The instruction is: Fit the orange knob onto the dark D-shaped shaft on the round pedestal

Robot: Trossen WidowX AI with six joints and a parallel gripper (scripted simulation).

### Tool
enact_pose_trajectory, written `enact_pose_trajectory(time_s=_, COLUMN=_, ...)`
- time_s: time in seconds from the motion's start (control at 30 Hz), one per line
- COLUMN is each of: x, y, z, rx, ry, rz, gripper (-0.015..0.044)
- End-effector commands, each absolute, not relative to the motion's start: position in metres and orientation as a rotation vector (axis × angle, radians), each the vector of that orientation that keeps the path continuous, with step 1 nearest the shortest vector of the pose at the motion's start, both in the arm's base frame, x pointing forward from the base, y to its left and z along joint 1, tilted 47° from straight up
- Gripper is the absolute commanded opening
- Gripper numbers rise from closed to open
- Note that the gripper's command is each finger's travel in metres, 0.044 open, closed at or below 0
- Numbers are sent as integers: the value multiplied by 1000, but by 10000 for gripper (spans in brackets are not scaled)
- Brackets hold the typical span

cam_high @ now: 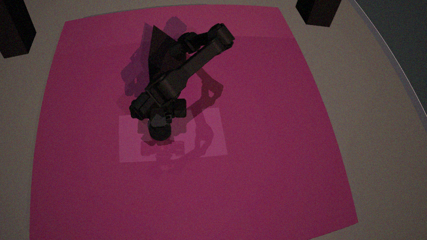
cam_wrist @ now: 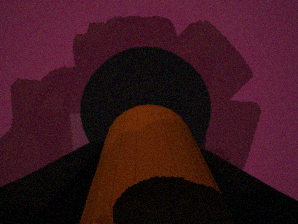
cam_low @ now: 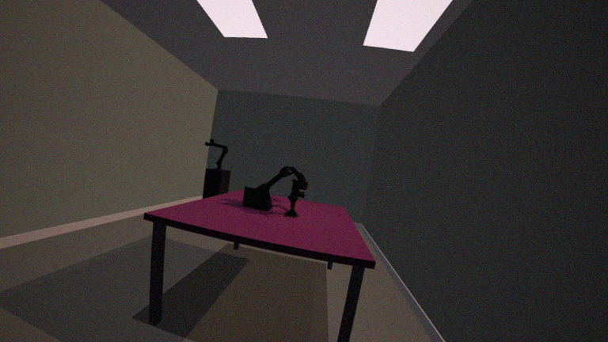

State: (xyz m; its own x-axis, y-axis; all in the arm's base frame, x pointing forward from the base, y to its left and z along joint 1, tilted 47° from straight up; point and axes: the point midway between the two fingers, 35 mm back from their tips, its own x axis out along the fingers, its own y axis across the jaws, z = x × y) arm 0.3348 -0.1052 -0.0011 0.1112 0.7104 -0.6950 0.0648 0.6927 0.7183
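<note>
The orange knob (cam_wrist: 150, 145) is between my gripper's two dark fingers. My gripper (cam_wrist: 149, 155) (cam_low: 293, 203) is shut on it, pointing down. The dark round pedestal (cam_wrist: 145, 75) (cam_high: 160, 133) (cam_low: 291, 214) is directly below and behind the knob in the wrist view, and the knob's far end overlaps its disc. The shaft is hidden by the knob and gripper. I cannot tell whether the knob is on the shaft or just above it, or how its flat side is turned. A dark rounded shape covers the knob's near end.
The magenta table (cam_high: 253, 179) (cam_low: 255, 229) carries my arm's dark base (cam_low: 256, 198) and several shadows around the pedestal. Another arm (cam_low: 222, 150) stands on a dark stand (cam_low: 216, 183) beyond the table. Dark blocks (cam_high: 18, 33) (cam_high: 319, 11) stand off the table's far corners.
</note>
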Motion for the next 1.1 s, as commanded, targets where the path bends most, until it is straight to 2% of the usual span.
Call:
enact_pose_trajectory(time_s=0.0, x=336, y=-105, z=1, rx=702, ry=1395, rz=537, gripper=0)
enact_pose_trajectory(time_s=0.4, x=334, y=-107, z=0, rx=533, ry=1317, rz=672, gripper=0)
enact_pose_trajectory(time_s=1.07, x=336, y=-104, z=-1, rx=533, ry=1317, rz=672, gripper=0)
